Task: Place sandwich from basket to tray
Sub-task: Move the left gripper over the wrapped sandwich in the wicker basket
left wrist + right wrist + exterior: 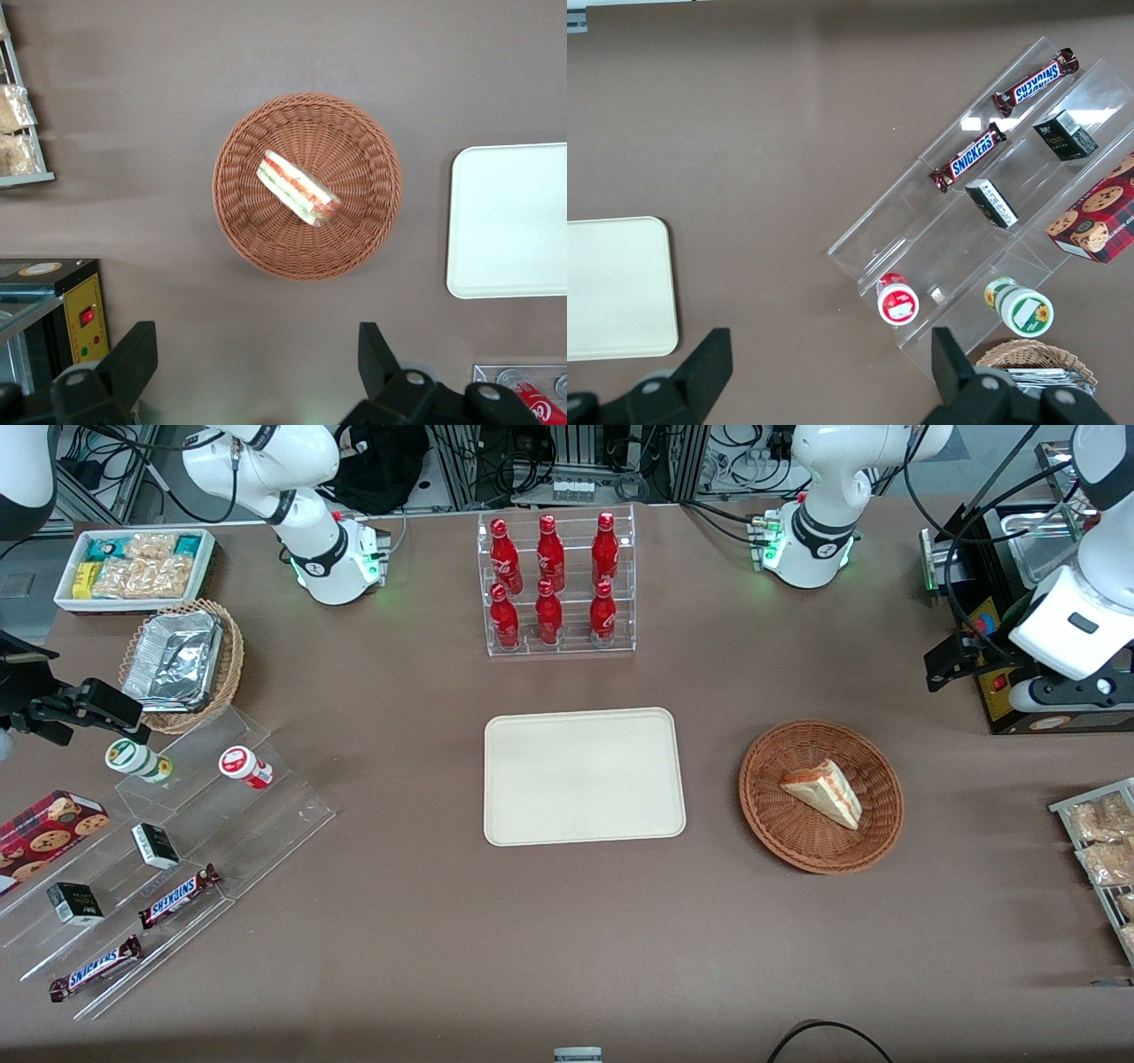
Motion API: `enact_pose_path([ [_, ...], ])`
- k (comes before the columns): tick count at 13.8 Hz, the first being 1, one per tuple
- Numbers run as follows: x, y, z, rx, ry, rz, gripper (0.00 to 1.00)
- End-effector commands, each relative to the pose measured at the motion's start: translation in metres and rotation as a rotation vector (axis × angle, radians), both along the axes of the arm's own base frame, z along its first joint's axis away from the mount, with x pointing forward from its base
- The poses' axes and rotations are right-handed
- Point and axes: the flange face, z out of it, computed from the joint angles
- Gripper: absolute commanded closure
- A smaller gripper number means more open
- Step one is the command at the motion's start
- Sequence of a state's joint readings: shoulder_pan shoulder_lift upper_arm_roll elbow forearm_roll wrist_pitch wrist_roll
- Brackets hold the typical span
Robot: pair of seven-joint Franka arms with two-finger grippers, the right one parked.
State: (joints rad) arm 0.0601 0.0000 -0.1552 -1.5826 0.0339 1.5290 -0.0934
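Note:
The sandwich (824, 790), a white bread wedge with red-orange and green layers, lies in the round reddish-brown wicker basket (769, 815). The cream-beige tray (583, 776) lies flat beside the basket, toward the parked arm's end, with nothing on it. My left gripper (950, 662) hangs above the table, farther from the front camera than the basket and toward the working arm's end. In the left wrist view the gripper (255, 341) is open wide and holds nothing; the basket (252, 243) shows with the sandwich (298, 187) in it. The tray's edge (509, 221) also shows.
A black appliance with a yellow panel (1005, 691) stands under the left arm. A clear rack of red bottles (554, 584) stands farther from the camera than the tray. A wire rack of snack bags (1103, 841) sits at the working arm's table edge. Acrylic snack steps (168, 850) lie toward the parked arm's end.

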Motion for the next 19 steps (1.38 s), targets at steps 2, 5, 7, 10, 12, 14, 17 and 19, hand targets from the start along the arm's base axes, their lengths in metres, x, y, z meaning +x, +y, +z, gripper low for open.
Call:
enact_pose_path([
  [2, 0.002, 0.005, -0.003, -0.008, 0.033, 0.001, 0.00],
  [5, 0.009, 0.004, -0.047, 0.001, 0.094, -0.003, 0.00],
  [7, 0.008, 0.000, -0.095, 0.003, 0.073, 0.009, 0.00],
  [10, 0.001, -0.017, -0.157, 0.007, -0.015, 0.183, 0.00],
  [12, -0.004, -0.029, -0.191, -0.006, -0.085, 0.387, 0.00],
  [14, -0.009, -0.033, -0.217, -0.024, -0.125, 0.623, 0.00],
  [17, -0.016, -0.044, -0.249, -0.033, -0.121, 0.888, 0.00],
  [19, -0.013, -0.044, -0.272, -0.017, -0.086, 0.992, 0.00],
])
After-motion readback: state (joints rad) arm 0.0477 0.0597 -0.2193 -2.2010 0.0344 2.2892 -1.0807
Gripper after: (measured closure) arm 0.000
